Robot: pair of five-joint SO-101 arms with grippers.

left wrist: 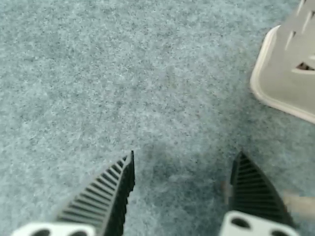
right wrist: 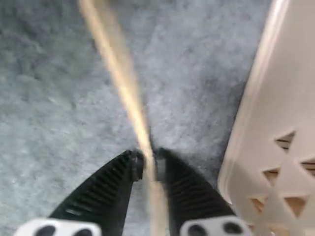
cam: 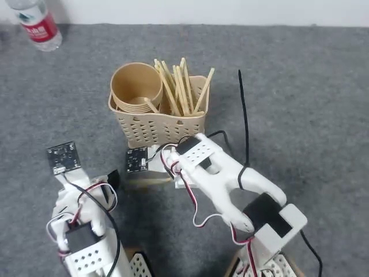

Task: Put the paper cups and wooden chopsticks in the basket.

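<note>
Left hand [left wrist: 186, 156]: fingers apart, nothing between them, bare bench [left wrist: 98, 73] under it. A basket corner sits ahead of it, off to one side. My read is that it's idle and best parked there so it doesn't cross the other arm.

Right hand [right wrist: 147, 155]: clamped on a loose chopstick [right wrist: 118, 69], pinched right at the fingertips. The stick runs straight out ahead of the hand, low over the bench. The basket [right wrist: 275, 123] wall is just beside the hand; can't tell if they touch.

Step in hand, as I judge it: get that stick up and in.
- Lift straight up until the stick clears the rim. The wall is so close that a sideways move would likely snag.
- The tip grip is shallow and the stick may pivot, so go slow.
- Swing the long end over the rim, aim for the side holding the sticks, and release low.

Containers:
- Bottle [cam: 37, 23]: plastic, well away from both hands, not part of the job.
- Basket, part nearer the left hand: paper cups [cam: 136, 86] nested in one upright stack.
- Basket, part just ahead of the right hand: chopstick bundle [cam: 181, 92], leaning, ends poking above the rim.

Most of the job looks done.
</note>
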